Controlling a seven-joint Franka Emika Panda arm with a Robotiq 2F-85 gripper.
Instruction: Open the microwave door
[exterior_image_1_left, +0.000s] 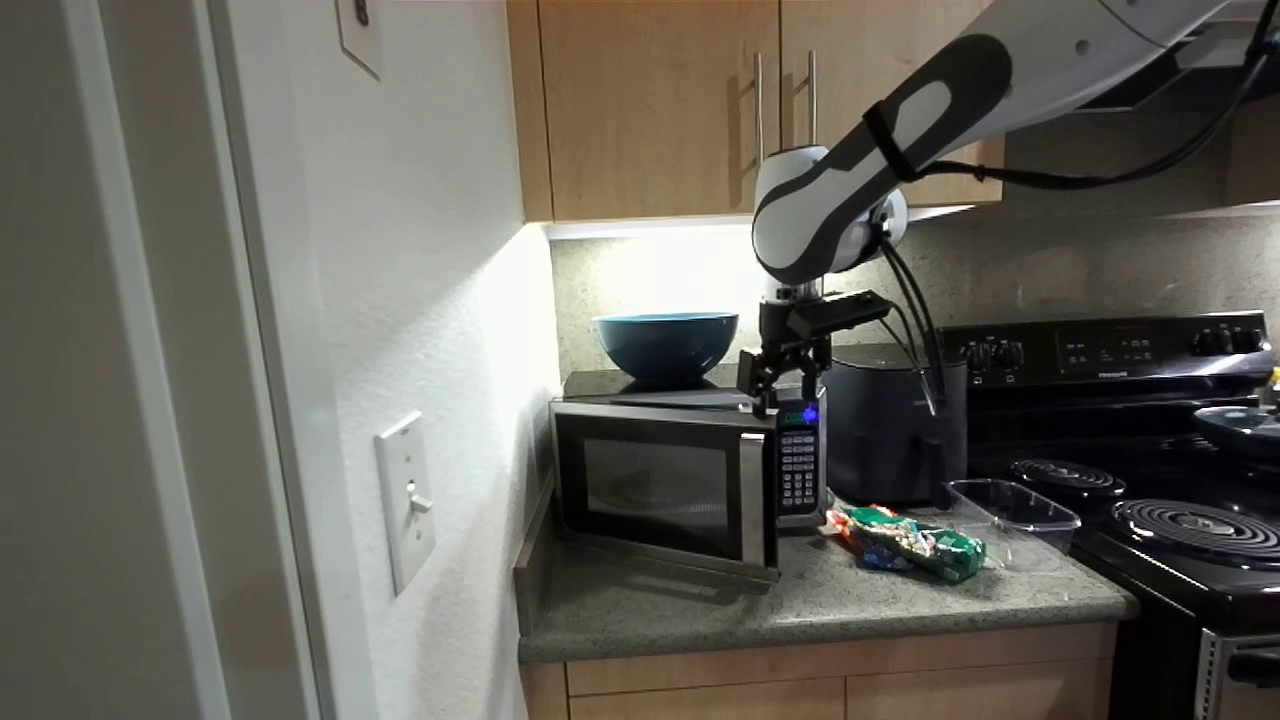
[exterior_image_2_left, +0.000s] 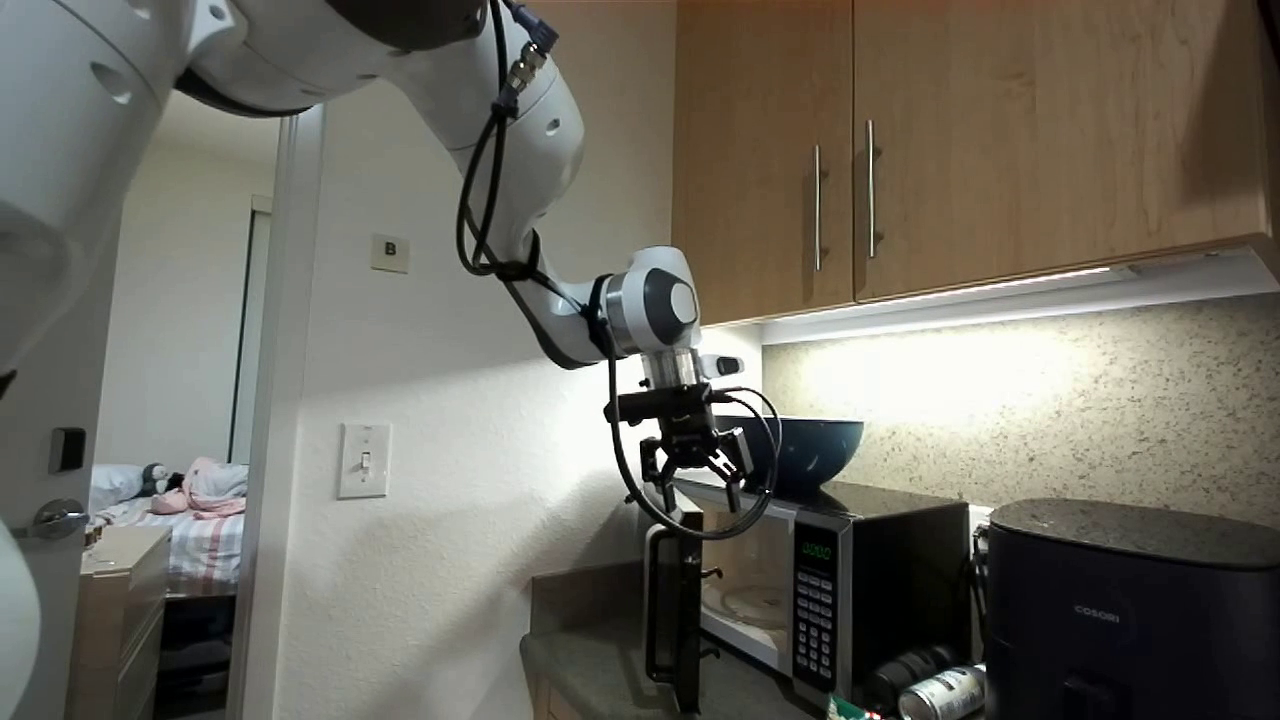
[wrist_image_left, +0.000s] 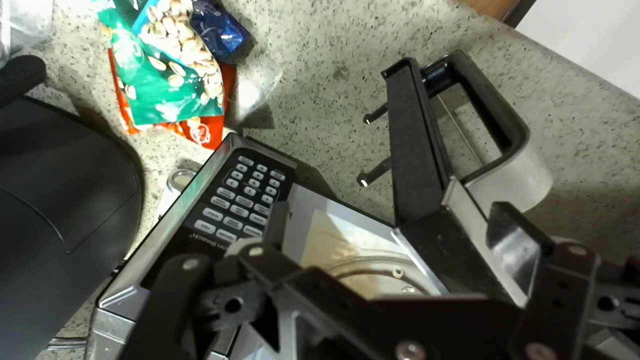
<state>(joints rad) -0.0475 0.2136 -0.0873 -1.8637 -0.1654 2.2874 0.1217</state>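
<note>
Hanging ajar on the microwave (exterior_image_2_left: 842, 590), the microwave door (exterior_image_1_left: 658, 488), dark-glassed and silver-framed, is showing two latch hooks (wrist_image_left: 376, 172), while the gripper (exterior_image_2_left: 702, 498), tips parted above the microwave's front, is masking part of the cavity (wrist_image_left: 340, 242) in the wrist view, any door contact being unclear.

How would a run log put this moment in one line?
microwave door: partly open | hand: open, at door's top edge | contact: unclear | blue bowl: on microwave
</note>
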